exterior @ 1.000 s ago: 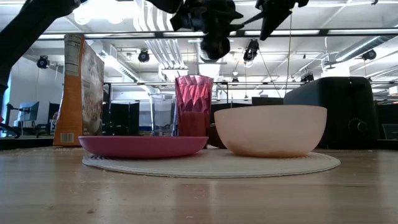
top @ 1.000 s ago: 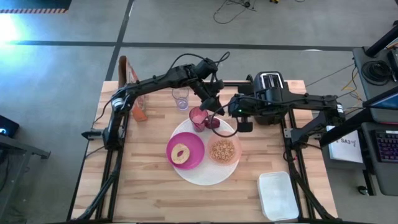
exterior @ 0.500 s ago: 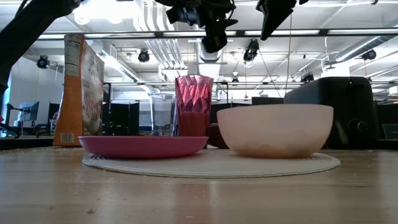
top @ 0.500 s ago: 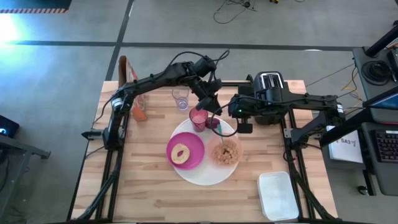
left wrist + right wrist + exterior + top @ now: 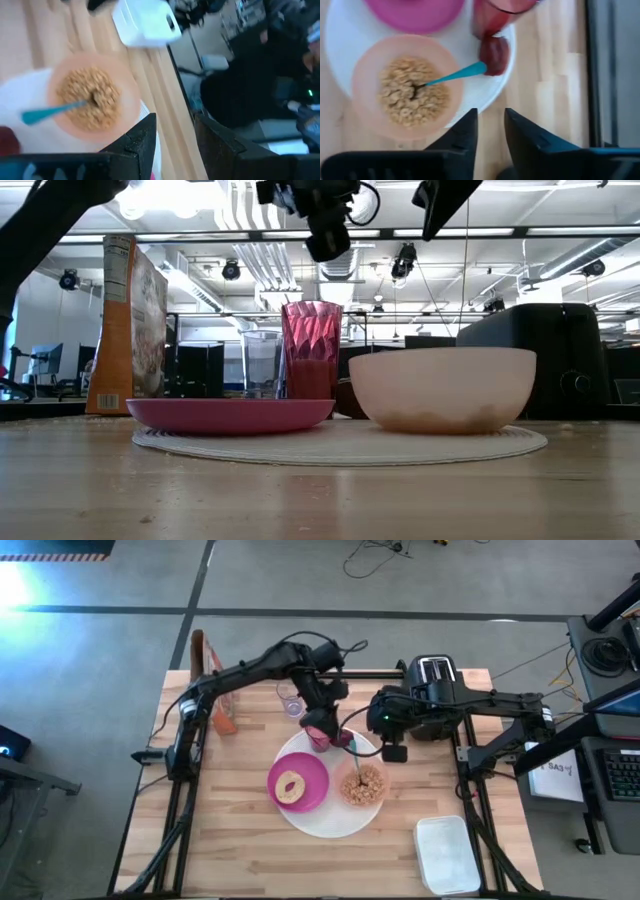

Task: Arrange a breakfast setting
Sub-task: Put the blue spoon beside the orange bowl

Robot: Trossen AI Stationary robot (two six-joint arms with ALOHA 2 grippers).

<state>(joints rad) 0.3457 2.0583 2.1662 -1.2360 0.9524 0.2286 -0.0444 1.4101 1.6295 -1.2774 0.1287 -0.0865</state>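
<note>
Hovering over the pink tumbler (image 5: 320,730) beside the pale pink bowl (image 5: 361,783), the left end effector (image 5: 322,705) has fingers apart, empty; dropping low risks toppling it. Right end effector (image 5: 394,751): slightly parted

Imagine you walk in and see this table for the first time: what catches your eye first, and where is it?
Most striking is the big round white placemat at the table's middle, holding a magenta plate with a bagel and a pale pink bowl of cereal with a teal-handled spoon in it. Behind them stands a pink tumbler, and both hands, left and right, hover above.
</note>
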